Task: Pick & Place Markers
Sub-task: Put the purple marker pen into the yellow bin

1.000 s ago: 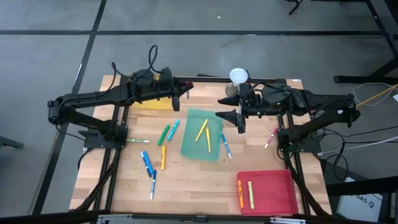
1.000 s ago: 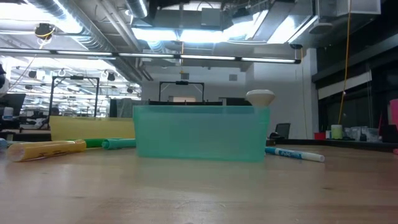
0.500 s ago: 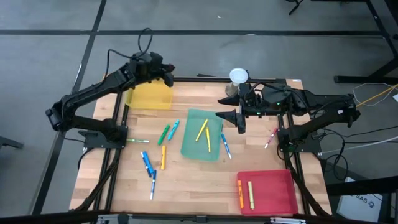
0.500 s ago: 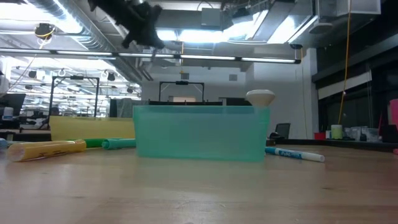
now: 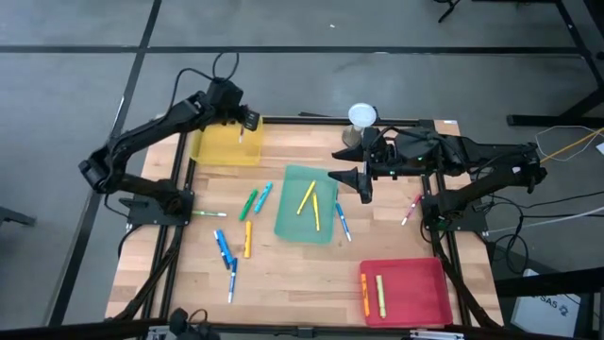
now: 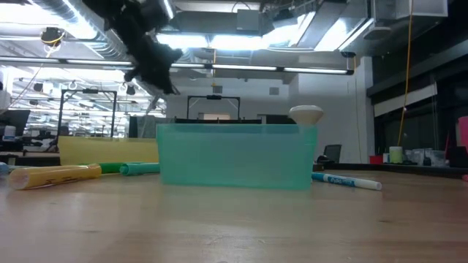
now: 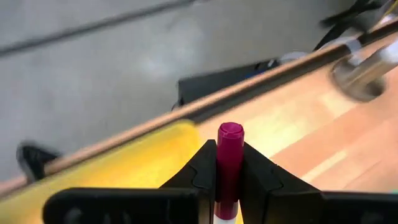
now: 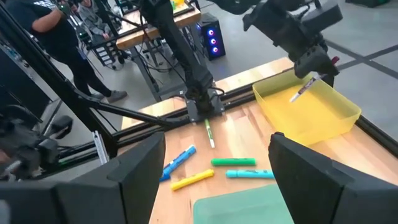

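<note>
Yellow tray (image 5: pixel 225 148) sits under the left tool (image 5: pixel 243 124), clamped on a magenta-capped marker (image 7: pixel 229 163).

Light falls evenly from above in the high view, and the wooden surface (image 5: pixel 293 274) is bright with only faint, soft shadows under the arms. In the low view, ceiling strip lights (image 6: pixel 241 40) glare white, and the near wood is soft and out of focus. The left wrist view is blurred across the background, while the magenta marker (image 7: pixel 229 163) between the dark fingers (image 7: pixel 198 177) is sharper. The right wrist view is bright, its near fingers (image 8: pixel 134 174) blurred.
</note>
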